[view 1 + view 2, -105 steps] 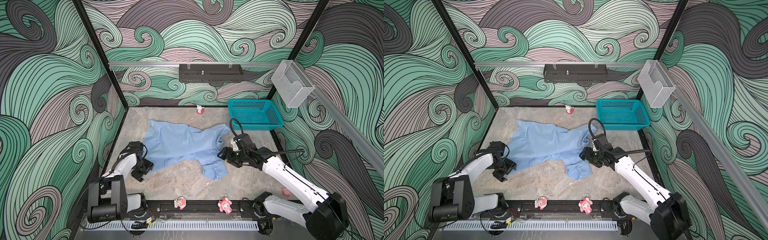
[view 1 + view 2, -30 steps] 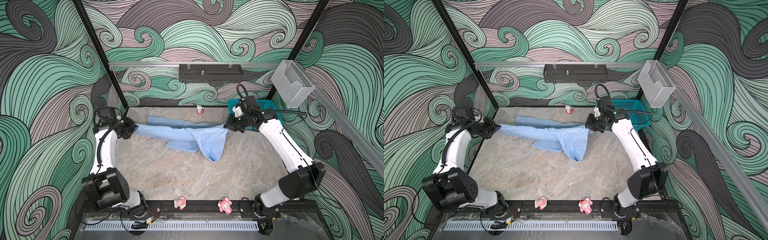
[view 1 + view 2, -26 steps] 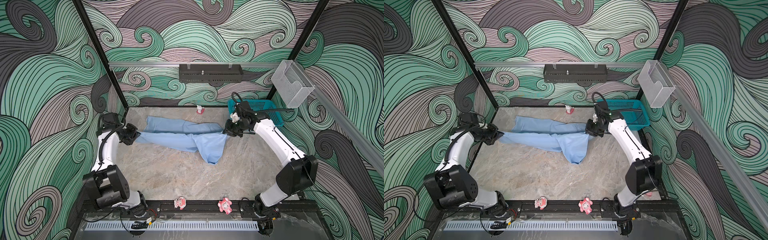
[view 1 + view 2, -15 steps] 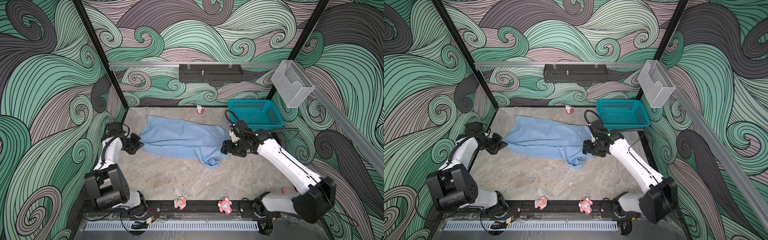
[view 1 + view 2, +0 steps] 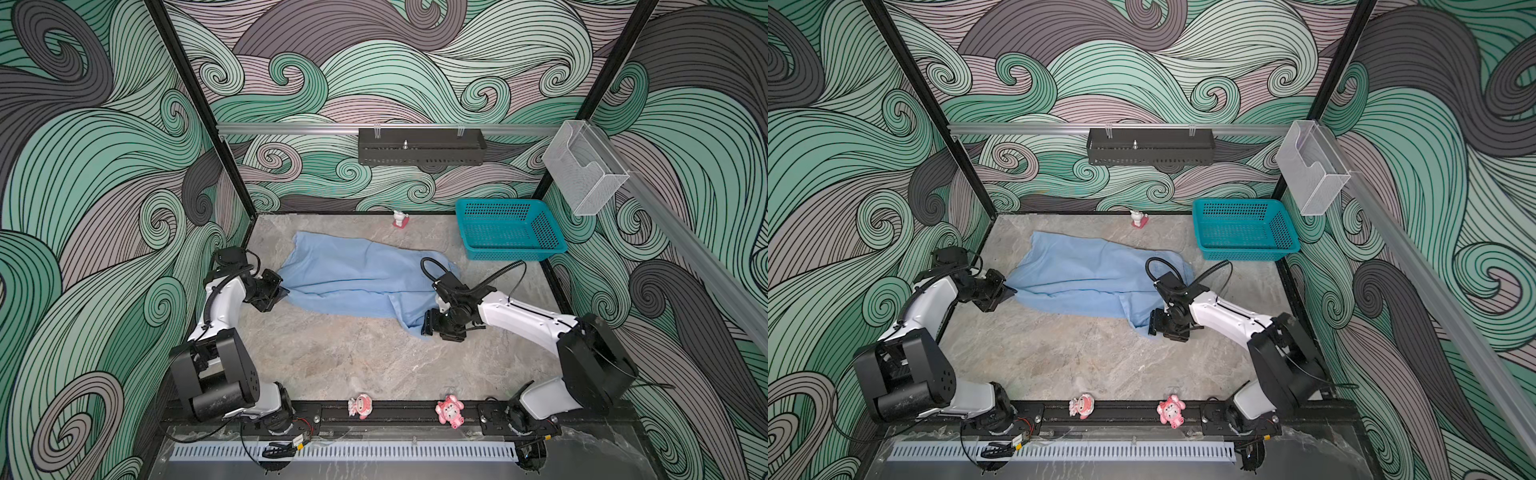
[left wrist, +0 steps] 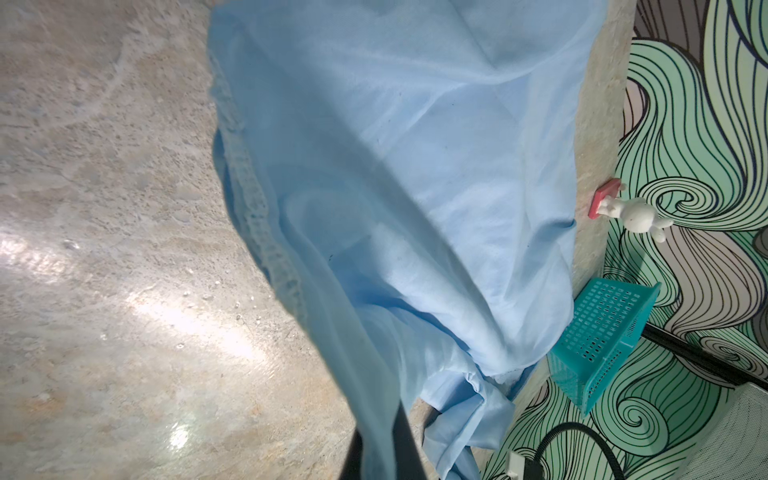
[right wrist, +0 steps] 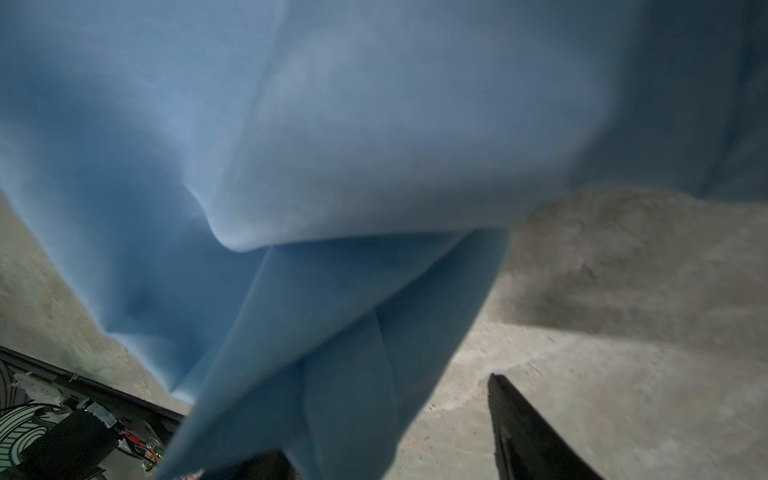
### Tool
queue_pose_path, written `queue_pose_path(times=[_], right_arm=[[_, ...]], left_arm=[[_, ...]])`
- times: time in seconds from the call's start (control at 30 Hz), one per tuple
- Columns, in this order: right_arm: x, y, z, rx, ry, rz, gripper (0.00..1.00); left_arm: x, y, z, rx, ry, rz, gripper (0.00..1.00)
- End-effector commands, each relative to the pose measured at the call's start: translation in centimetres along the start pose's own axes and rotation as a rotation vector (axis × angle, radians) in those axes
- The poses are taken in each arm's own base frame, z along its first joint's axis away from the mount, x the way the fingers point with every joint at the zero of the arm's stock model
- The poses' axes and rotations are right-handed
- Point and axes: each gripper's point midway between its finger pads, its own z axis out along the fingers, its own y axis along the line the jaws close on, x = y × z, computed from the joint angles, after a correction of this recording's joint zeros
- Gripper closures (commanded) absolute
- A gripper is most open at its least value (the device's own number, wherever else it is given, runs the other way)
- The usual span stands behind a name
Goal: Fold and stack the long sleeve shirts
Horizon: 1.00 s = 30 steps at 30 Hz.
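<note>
Both arms [image 5: 523, 318] have white links, black joints, looping black cables [image 5: 423, 266].

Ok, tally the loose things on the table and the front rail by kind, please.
light blue shirt: 1
teal basket: 1
small toy figures: 3
total: 5

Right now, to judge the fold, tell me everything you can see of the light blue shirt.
The light blue shirt is thin, wrinkled cloth, lying as a loose band across the far half of the table, one part trailing frontward at its right end. The left pincer is shut on its left end; the open right pincer sits at the trailing part.
</note>
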Motion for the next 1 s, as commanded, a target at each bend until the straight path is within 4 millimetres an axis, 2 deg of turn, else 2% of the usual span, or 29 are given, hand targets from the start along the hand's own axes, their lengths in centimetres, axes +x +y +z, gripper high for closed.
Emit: queue_pose_path(times=[0.0,0.1,0.17,0.33,0.43,0.57,0.73,0.77,0.8,0.9,0.97], right_arm=[[-1.7,3.2,-0.5,-0.089,-0.057,-0.074,0.52],[-1.5,4.4,-1.8,-0.073,-0.069,-0.129,0.85],[-1.1,5.4,-3.5,-0.064,-0.09,-0.165,1.0],[0.6,9.0,-9.5,-0.059,-0.137,-0.231,1.0],[1.6,11.4,-12.4,-0.064,-0.155,-0.255,1.0],[2.9,14.4,-13.8,-0.126,-0.125,-0.247,1.0],[3.6,16.5,-13.4,-0.136,-0.092,-0.274,1.0],[3.6,16.6,-13.0,-0.129,-0.083,-0.278,0.99],[3.7,16.6,-12.4,-0.119,-0.071,-0.284,0.93],[4.3,16.2,-10.7,-0.084,-0.027,-0.31,0.58],[4.4,15.4,-10.3,-0.062,-0.026,-0.319,0.45]], left_arm=[[0.1,-0.7,-0.7,0.012,-0.017,0.035,1.0],[0.0,-0.7,-0.7,0.015,-0.019,0.033,1.0],[0.0,-0.7,-0.7,0.016,-0.019,0.032,1.0],[-0.1,-0.9,-0.8,0.02,-0.023,0.029,1.0],[-0.3,-1.1,-1.0,0.021,-0.029,0.029,1.0],[-0.7,-1.4,-1.1,0.024,-0.033,0.026,1.0],[-1.0,-1.6,-1.1,0.02,-0.035,0.026,1.0],[-1.0,-1.5,-1.0,0.018,-0.031,0.023,1.0],[-1.0,-1.5,-1.0,0.017,-0.03,0.024,1.0],[-0.8,-1.0,-0.7,0.006,-0.024,0.028,1.0],[-0.6,-0.4,-0.6,-0.014,-0.018,0.028,1.0]])
